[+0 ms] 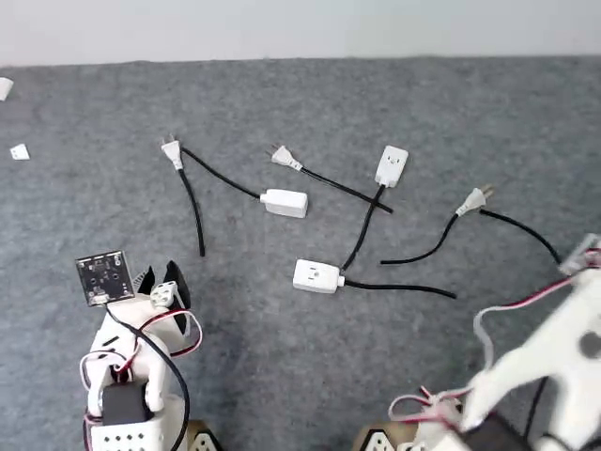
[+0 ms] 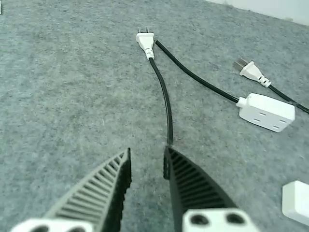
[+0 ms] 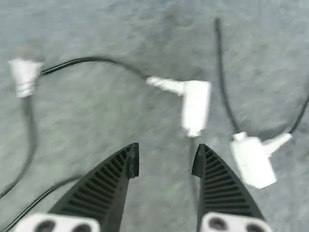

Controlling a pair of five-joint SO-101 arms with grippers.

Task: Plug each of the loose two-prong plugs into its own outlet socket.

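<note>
Grey, felt-like tabletop [image 1: 300,103] carries all the parts. At the lower left, the left arm's jaws stand slightly parted and empty. Right at their tips is the loose end of a black cord [image 2: 166,99] that runs off to a white two-prong left plug [image 1: 171,150]. A white middle plug [image 1: 280,156] lies near a white block-shaped outlet socket [image 1: 285,202]. A lower socket [image 1: 316,275] and an upper socket [image 1: 392,165] lie further right. A right plug [image 1: 474,199] lies unplugged near the right arm, whose jaws hang apart and empty above the tabletop.
</note>
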